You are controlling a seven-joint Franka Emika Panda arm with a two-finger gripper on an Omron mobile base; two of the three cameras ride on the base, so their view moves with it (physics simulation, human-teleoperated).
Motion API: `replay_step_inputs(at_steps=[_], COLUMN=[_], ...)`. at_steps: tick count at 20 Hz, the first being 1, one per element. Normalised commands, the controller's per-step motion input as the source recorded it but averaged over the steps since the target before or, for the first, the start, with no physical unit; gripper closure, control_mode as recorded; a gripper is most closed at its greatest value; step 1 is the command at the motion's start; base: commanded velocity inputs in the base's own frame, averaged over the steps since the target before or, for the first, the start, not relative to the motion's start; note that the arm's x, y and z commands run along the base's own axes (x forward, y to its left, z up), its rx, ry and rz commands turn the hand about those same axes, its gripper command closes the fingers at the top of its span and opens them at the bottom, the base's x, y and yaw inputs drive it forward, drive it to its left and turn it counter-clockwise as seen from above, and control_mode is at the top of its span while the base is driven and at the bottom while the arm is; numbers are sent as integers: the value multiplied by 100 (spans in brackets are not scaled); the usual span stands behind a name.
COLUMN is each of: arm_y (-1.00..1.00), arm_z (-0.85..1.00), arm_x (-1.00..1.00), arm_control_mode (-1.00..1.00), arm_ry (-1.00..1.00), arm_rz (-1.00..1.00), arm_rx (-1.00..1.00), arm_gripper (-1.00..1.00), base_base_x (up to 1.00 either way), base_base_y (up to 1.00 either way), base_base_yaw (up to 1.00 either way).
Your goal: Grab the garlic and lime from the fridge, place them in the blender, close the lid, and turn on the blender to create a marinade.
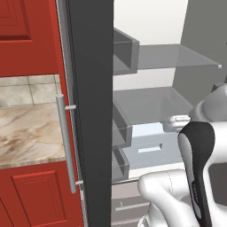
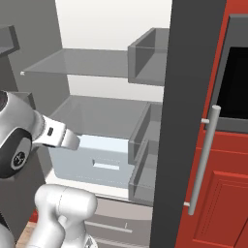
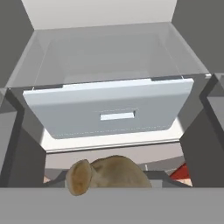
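End effector (image 3: 109, 181) clenched on tan garlic (image 3: 107, 175), facing the open fridge's (image 1: 91, 111) pale drawer (image 3: 109, 113).

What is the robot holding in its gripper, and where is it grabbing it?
A brownish, lumpy thing, probably the garlic, sits right at the gripper at the bottom of the hand view, facing the fridge drawer. It seems held, but the fingertips are hidden, so the exact hold cannot be told.

A rendered home kitchen, by its fittings: an open fridge (image 1: 91, 111) with pale shelves (image 2: 97, 63), door bins (image 2: 145, 140) and a bluish drawer (image 3: 109, 111), red panelled cabinets (image 1: 26, 26), a marble-look counter (image 1: 26, 133) under a tiled wall (image 1: 26, 91), and a built-in oven (image 2: 237, 82).
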Motion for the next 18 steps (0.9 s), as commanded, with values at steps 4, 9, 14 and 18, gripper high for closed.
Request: replay_step_inputs(at_steps=[4, 9, 14, 18], arm_y=[0, 0, 0, 0], arm_z=[0, 0, 0, 0], arm_x=[-53, -7, -15, 0], arm_control_mode=[-100, -100, 100, 100], arm_ry=[-3, 0, 0, 0], arm_rz=[0, 0, 0, 0], arm_rx=[0, 0, 0, 0], arm_gripper=[100, 100, 100, 100], base_base_x=[0, 0, -25, -71], base_base_y=[0, 0, 0, 0], base_base_yaw=[0, 0, 0, -2])
